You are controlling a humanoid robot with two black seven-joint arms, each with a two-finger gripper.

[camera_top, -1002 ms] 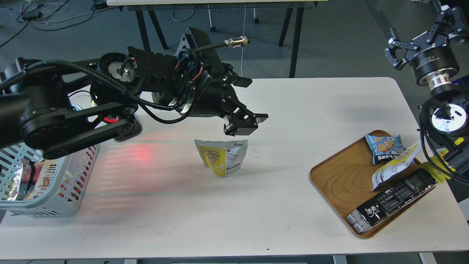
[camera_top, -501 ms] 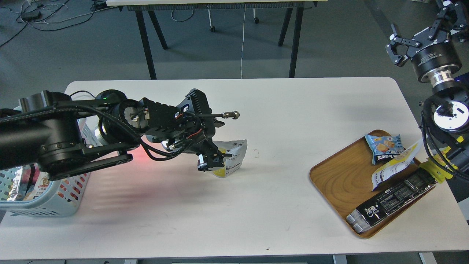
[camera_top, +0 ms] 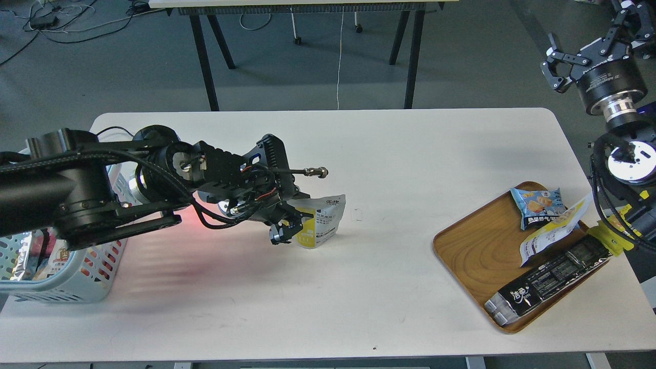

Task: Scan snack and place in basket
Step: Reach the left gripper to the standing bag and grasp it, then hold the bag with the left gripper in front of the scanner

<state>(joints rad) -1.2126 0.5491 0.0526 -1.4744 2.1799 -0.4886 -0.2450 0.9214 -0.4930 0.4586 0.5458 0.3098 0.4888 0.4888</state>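
Left end effector (camera_top: 287, 225) covers the snack's (camera_top: 323, 220) left side on the table (camera_top: 359, 287).

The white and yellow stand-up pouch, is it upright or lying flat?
Upright: the white and yellow pouch stands on its yellow base on the white table.

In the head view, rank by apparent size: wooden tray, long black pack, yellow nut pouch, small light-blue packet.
1. wooden tray
2. long black pack
3 and 4. yellow nut pouch, partly hidden by the left claw, and small light-blue packet: too close to rank.

Left gripper (camera_top: 290, 225) at the snack (camera_top: 323, 221)

Pouch's left part sits hidden behind the jaws; its right part shows beyond them.
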